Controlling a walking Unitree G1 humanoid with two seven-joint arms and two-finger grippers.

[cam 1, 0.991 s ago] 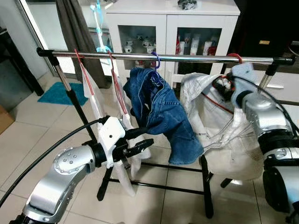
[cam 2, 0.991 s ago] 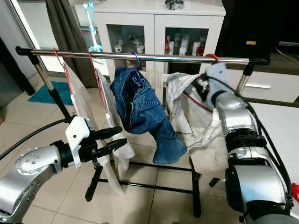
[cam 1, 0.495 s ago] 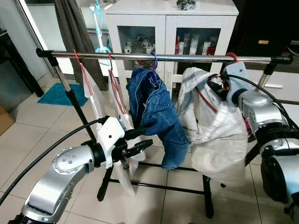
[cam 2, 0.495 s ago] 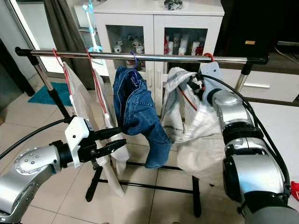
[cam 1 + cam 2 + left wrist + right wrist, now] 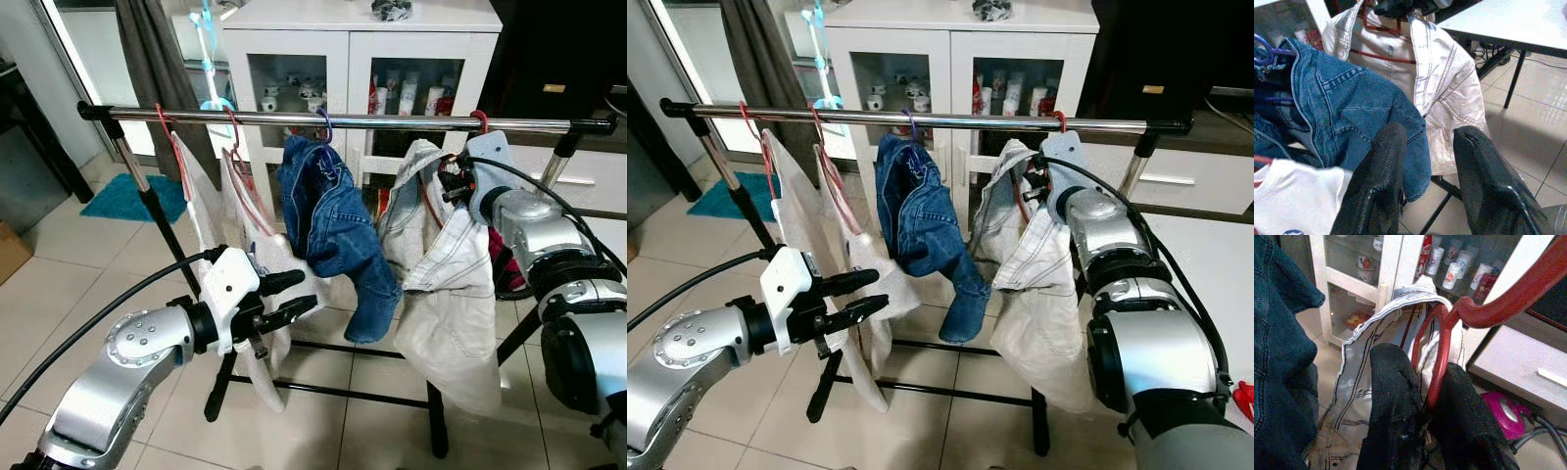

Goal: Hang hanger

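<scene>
Right hand [image 5: 1422,423] grips red hanger [image 5: 1449,328] (hook over rail [image 5: 392,121]).

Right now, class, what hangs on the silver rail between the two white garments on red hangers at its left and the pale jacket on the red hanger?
A blue denim garment on a purple hanger, seen in both eye views.

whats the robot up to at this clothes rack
It is hanging a garment on the metal rail. The right claw is shut on the red hanger that carries a white jacket, and the hanger's hook sits at the rail near its right end. A blue denim garment and two white tops already hang further left. The left claw is open and held out low in front of the rack, holding nothing.
</scene>
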